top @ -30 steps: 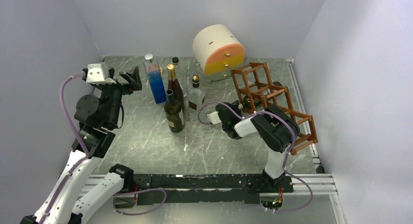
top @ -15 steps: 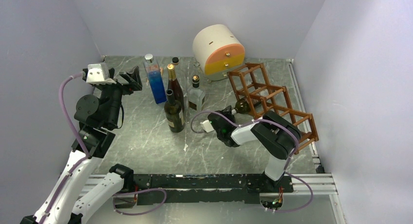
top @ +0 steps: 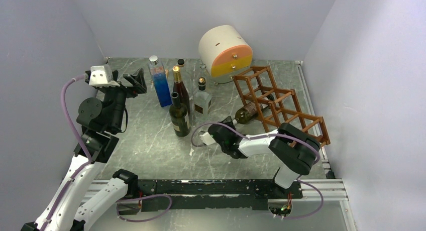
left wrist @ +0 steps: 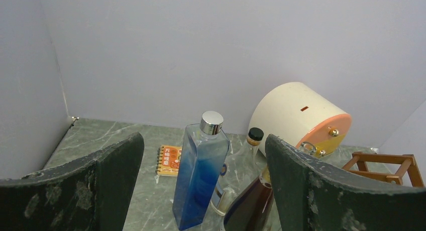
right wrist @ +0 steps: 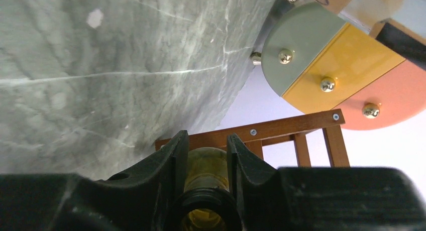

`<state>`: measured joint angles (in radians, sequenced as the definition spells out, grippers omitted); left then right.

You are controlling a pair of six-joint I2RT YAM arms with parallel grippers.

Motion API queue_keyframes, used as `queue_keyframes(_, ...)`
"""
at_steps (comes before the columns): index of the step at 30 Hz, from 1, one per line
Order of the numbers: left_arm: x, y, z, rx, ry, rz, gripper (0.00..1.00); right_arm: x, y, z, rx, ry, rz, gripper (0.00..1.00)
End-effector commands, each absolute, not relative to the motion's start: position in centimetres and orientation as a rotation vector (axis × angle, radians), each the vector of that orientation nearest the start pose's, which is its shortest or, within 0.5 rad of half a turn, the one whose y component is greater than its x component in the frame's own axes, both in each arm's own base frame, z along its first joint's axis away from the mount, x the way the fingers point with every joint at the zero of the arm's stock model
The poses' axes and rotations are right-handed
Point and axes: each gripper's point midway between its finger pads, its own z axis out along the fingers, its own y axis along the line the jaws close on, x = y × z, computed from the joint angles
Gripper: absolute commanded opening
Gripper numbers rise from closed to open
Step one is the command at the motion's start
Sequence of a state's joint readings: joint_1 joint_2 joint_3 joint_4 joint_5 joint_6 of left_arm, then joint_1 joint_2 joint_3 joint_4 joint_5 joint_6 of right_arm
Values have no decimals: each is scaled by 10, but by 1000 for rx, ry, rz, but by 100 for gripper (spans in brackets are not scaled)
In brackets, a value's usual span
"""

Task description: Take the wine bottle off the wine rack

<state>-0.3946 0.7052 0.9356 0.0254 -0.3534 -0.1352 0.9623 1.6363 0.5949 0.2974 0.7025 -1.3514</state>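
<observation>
Beside the wine rack (right wrist: 281,125) — right end effector (right wrist: 207,146) pinches wine bottle (top: 247,112) by its neck.

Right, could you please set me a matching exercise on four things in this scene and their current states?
Things: 1 wine bottle; 2 blue bottle; 3 left jaws; 4 round drawer unit.
States: A open, holding nothing; B standing upright; C neck gripped by right jaws, at the wine rack; D cream, orange and yellow fronts.
Pairs: 1-C; 2-B; 3-A; 4-D.

I'm seeing the dark green wine bottle (top: 247,112) lying partly out of the reddish-brown lattice wine rack (top: 281,103), neck pointing outward.
</observation>
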Motion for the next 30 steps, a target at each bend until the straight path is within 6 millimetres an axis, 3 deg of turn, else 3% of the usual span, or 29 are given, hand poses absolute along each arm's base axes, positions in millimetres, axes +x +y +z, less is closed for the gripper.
queue_keyframes(1, 285, -60, 427, -122, 1300, -219, 94, 306, 202, 69, -1946, 1241, -1014, 0)
queue_keyframes(6, 285, -60, 426, -122, 1301, -221, 94, 291, 209, 66, -1968, 1223, -1049, 0)
queue_keyframes(20, 285, -62, 426, -118, 1303, -229, 94, 240, 257, 116, -1884, 1139, -980, 0)
queue_keyframes(30, 285, -59, 426, -120, 1304, -207, 94, 177, 290, 156, -1761, 1247, -683, 0)
